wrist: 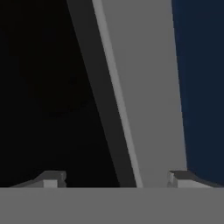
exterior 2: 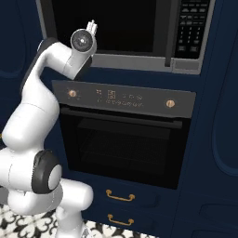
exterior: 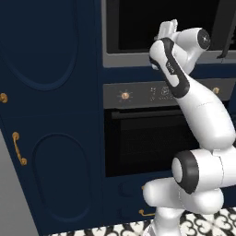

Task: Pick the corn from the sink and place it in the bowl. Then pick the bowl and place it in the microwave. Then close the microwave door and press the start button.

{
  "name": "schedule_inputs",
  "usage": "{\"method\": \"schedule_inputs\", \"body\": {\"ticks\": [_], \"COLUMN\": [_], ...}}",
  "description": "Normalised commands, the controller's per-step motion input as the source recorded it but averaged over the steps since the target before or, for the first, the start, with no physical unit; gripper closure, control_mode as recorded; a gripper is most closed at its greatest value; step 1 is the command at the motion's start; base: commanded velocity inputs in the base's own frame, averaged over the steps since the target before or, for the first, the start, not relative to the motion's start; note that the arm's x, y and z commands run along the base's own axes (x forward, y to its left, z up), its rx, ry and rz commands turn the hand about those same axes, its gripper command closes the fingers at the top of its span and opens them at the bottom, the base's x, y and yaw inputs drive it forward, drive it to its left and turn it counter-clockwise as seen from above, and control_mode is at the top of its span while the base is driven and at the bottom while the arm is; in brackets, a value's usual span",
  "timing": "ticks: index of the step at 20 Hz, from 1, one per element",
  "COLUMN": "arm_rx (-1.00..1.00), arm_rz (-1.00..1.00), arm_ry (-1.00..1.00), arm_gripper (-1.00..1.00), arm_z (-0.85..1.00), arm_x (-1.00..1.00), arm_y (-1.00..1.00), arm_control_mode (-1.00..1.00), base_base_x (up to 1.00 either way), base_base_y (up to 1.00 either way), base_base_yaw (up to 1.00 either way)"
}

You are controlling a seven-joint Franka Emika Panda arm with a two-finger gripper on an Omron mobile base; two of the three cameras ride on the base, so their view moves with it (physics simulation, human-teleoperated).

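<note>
Here the arm (exterior: 203, 124) reaches up from the base, and its gripper (wrist: 116, 177) sits at the lower edge of the microwave (exterior 2: 139, 32), right by the grey-silver frame (exterior: 129, 59). In the hand view the 2 fingertips (wrist: 52, 178) stand wide apart with nothing between them; the left one lies over the dark glass of the closed door, the right one over the frame where it meets the navy cabinet (wrist: 201, 87). The frame runs as a slanted grey band across that view, with a darker strip along its inner side. In the left base view the hand (exterior: 167, 28) is in front of the door's dark window, above the frame's bottom rail. In the right base view the wrist (exterior 2: 83, 42) hangs in front of the same rail, near the window's left end, and the keypad (exterior 2: 190, 28) is well apart to the right. Whether the bowl is inside the cavity I cannot tell; it is too dark. At the top right of the left base view a dark slanted bar (exterior: 228, 27), the door's handle, juts out; the door is closed. Below the microwave is the black oven (exterior 2: 125, 144) with its grey control strip and 2 brass knobs (exterior 2: 72, 93), and under it 2 navy drawers with brass handles (exterior 2: 120, 196). The floor (exterior: 207, 226) is black-and-white patterned tile.
</note>
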Motion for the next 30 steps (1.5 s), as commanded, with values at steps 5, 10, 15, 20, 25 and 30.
{"method": "schedule_inputs", "body": {"ticks": [5,10,15,20,25,30], "arm_rx": [0.0,0.0,0.03,0.04,0.04,0.0], "arm_rz": [0.06,0.01,0.0,0.0,0.0,0.0], "arm_ry": [0.0,-0.05,-0.19,-0.06,0.0,0.0], "arm_gripper": [-1.0,-1.0,-1.0,-1.0,-1.0,-1.0], "arm_z": [-0.11,-0.33,-0.04,0.0,0.0,0.0], "arm_x": [0.4,-0.55,-1.0,-0.81,-0.32,-0.02], "arm_y": [0.0,-0.21,-0.58,-0.99,-1.0,-1.0], "arm_control_mode": [-1.0,-1.0,-1.0,-1.0,-1.0,-1.0], "base_base_x": [0.0,0.0,0.0,0.0,0.0,0.0], "base_base_y": [0.0,0.0,0.0,0.0,0.0,0.0], "base_base_yaw": [0.0,0.0,0.0,0.0,0.0,0.0]}}
